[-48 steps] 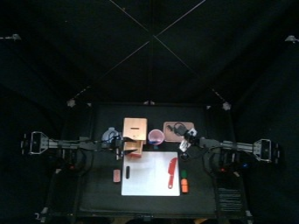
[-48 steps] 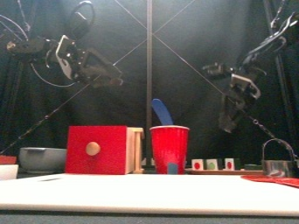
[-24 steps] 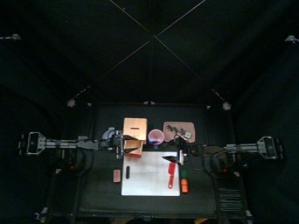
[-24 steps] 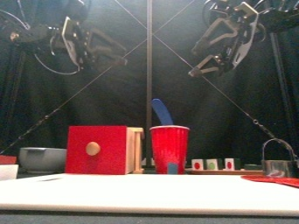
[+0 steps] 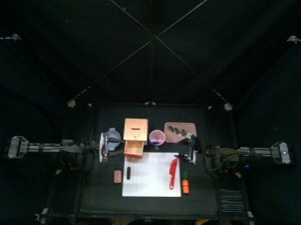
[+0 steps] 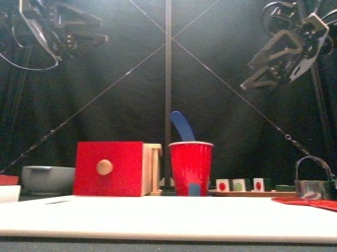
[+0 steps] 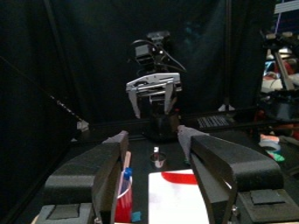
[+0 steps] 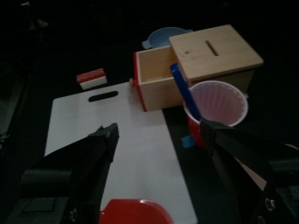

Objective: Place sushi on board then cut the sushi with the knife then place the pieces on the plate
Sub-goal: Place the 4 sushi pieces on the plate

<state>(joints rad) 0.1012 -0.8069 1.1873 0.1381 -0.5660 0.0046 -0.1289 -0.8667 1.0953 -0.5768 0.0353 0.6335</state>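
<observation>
Sushi roll [image 5: 177, 133] sits on the pink plate [image 5: 186, 125], just behind the white board [image 5: 147, 183] at its right corner. A red knife [image 5: 173, 167] lies on the board's right side, and the red cup [image 6: 191, 165] stands behind the board. Left gripper [image 7: 155, 136] and right gripper [image 8: 160, 129] are raised high above the bench off the board's back corners, jaws spread, both empty.

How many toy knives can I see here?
2. The blue knife stands in the red cup; the red knife lies on the white cutting board. Others could be hidden.
</observation>
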